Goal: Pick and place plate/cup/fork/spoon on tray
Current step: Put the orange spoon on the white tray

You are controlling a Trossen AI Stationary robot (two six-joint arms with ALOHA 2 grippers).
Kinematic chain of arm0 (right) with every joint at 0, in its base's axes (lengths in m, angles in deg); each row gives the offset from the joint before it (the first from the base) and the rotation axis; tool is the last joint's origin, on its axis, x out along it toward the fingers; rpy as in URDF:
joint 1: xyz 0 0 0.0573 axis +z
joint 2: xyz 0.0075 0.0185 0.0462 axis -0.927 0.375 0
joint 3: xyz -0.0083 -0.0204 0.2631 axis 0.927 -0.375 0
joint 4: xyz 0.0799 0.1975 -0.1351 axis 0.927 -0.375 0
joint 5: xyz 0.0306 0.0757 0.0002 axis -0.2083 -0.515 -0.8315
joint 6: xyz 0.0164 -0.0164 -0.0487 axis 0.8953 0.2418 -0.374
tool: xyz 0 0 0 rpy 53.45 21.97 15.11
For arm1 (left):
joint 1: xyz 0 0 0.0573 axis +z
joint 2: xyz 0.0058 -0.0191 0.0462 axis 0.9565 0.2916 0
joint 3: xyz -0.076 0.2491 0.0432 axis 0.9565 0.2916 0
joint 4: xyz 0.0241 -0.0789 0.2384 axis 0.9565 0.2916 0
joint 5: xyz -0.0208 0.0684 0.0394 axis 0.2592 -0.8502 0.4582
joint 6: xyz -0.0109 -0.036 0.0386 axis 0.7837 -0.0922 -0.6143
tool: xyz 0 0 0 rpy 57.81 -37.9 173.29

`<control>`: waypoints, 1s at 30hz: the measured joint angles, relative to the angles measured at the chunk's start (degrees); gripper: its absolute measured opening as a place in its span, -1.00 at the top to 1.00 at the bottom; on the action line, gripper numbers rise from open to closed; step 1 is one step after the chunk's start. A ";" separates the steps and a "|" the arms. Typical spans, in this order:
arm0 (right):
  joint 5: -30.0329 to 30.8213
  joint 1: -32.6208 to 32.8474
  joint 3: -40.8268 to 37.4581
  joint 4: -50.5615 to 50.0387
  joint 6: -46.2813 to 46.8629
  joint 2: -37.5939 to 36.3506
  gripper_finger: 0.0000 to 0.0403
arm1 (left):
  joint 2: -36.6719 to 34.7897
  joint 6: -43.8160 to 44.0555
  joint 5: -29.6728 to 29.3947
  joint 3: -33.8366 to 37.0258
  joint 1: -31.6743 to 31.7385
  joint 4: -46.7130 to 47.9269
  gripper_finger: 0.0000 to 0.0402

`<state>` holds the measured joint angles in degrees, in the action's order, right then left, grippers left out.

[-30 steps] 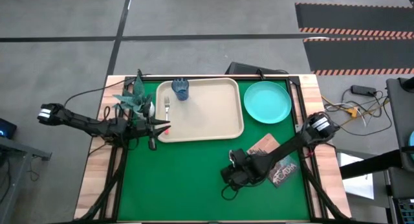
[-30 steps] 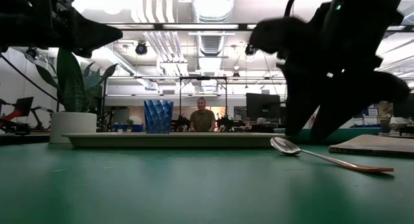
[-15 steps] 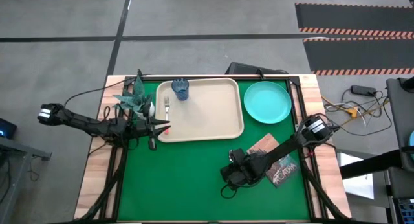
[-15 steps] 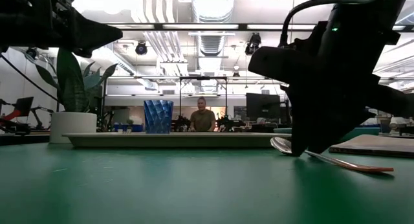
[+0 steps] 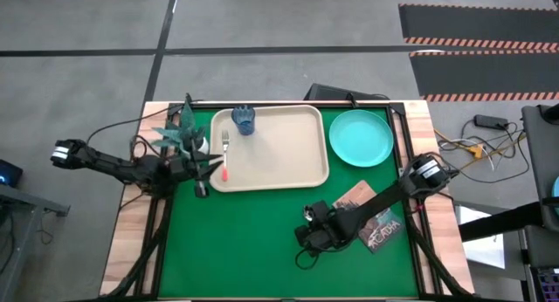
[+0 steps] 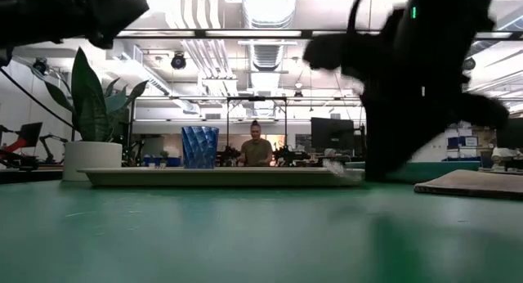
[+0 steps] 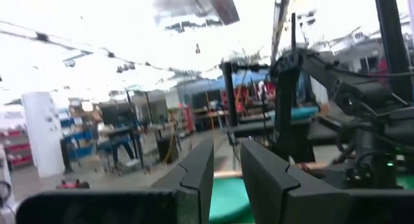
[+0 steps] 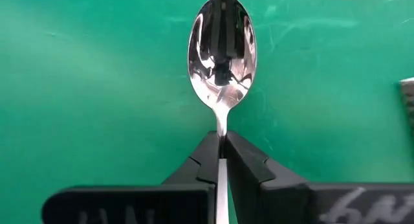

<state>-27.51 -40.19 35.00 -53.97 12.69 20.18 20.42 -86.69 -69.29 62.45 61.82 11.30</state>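
Note:
The beige tray (image 5: pixel 278 154) lies at the far middle of the green mat. The blue cup (image 5: pixel 244 120) stands in its far left corner, and the fork (image 5: pixel 224 152) lies along its left side, red handle end toward the near edge. The turquoise plate (image 5: pixel 361 136) rests on the mat right of the tray. The spoon (image 8: pixel 222 46) is in my right gripper (image 8: pixel 221 143), which is shut on it over the mat's near middle (image 5: pixel 303 237). My left gripper (image 7: pixel 226 169) hangs beside the tray's left rim (image 5: pixel 206 171), slightly open with nothing in it. My right gripper pinches the spoon's thin neck (image 8: pixel 221 125), just behind the bowl, between its two fingertips. The fingers lie along the handle, coming from the table's right side and slanting down. The bowl sticks out past the fingertips, hollow side up, and looks raised a little off the mat (image 6: pixel 340 172).
A white pot with a green plant (image 5: pixel 183 136) stands at the tray's left rim, close to my left arm. A brown-covered book (image 5: pixel 374 216) lies on the mat under my right arm. A person sits far behind the table (image 6: pixel 256 148).
My right gripper has shut on the spoon's neck; the spoon's handle no longer lies on the mat. My left gripper has risen; the fork stays on the tray.

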 joint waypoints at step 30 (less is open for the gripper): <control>1.52 -37.74 9.29 -5.50 -25.25 1.65 0.94 | -0.90 -4.21 0.00 0.76 0.02 -9.23 0.69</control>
<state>-25.99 -77.93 44.29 -59.47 -12.56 21.83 19.53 -90.89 -69.29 63.22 61.84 2.07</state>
